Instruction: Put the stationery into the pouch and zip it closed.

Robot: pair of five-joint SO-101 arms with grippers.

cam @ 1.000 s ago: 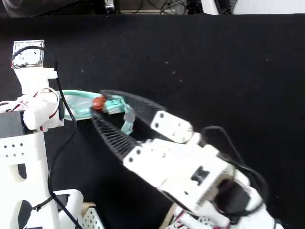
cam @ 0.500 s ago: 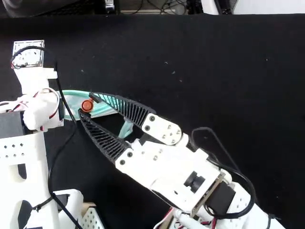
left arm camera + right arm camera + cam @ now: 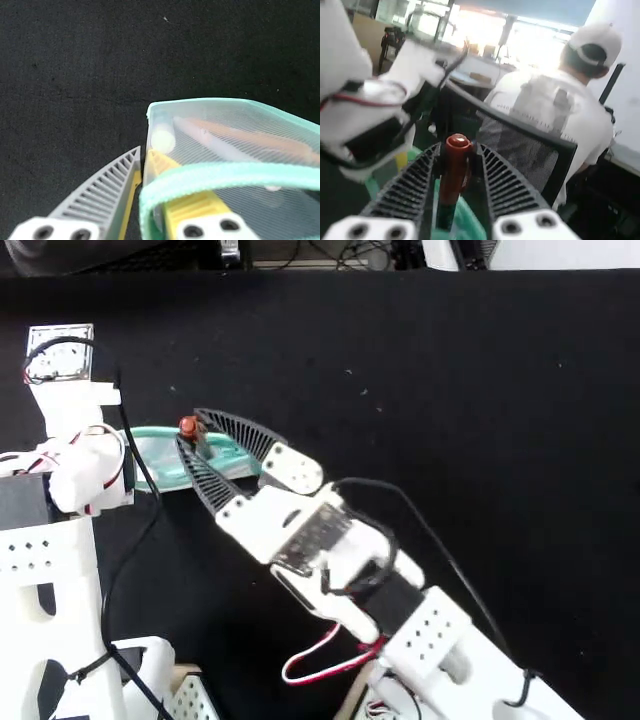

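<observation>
My right hand (image 3: 195, 440) is pinched narrow on the red-capped pen (image 3: 188, 427). The pen stands close to upright, cap on top, directly over the teal pouch (image 3: 155, 452), which stretches across the counter (image 3: 450, 390) between the two arms. My left hand (image 3: 143, 160) is clamped on the pouch's rim, one finger inside the mesh and one outside. I judge the pen must tip to lie along the pouch's length before it can slide in.

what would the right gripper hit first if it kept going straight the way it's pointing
Most likely the pouch: in the high view the right gripper, shut on the pen, has its tips over the rim. Height is unclear; if it passes above, the left arm comes next.
</observation>
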